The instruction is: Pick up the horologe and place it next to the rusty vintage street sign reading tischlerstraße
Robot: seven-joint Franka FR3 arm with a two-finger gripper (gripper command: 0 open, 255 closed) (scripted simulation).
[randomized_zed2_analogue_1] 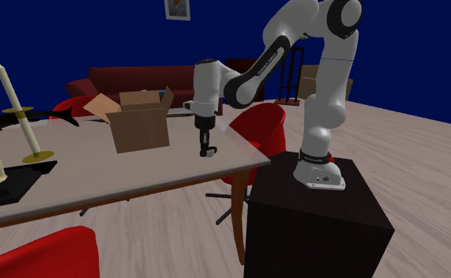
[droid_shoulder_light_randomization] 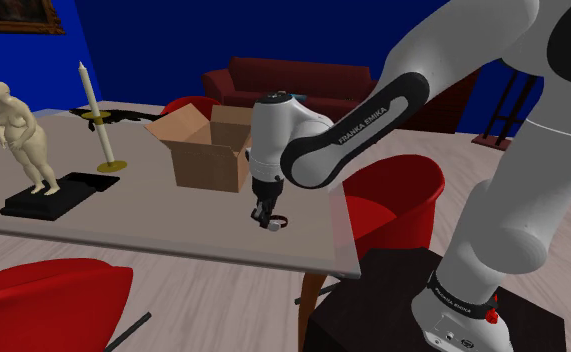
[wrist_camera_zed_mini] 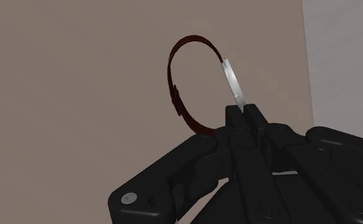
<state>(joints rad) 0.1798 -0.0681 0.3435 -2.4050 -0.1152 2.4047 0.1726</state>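
Now, shoulder view left to right: pale nude figurine [droid_shoulder_light_randomization: 18, 130] on a black slab, white candle [droid_shoulder_light_randomization: 90, 95] in a brass holder, open brown cardboard box [droid_shoulder_light_randomization: 205, 150]. Then the black two-finger gripper [droid_shoulder_light_randomization: 270, 216], fingers pinching the silver-cased wristwatch with dark-red strap [wrist_camera_zed_mini: 232, 78], low over the light grey table [droid_shoulder_light_randomization: 153, 218] near its edge. Red chair [droid_shoulder_light_randomization: 393, 200] beside.

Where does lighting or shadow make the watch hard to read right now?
Wrist view: dim, even light; the watch stands out against the table, silver case bright, no glare. Shoulder view: watch dark at the pincer; no cast shadow marks its height.
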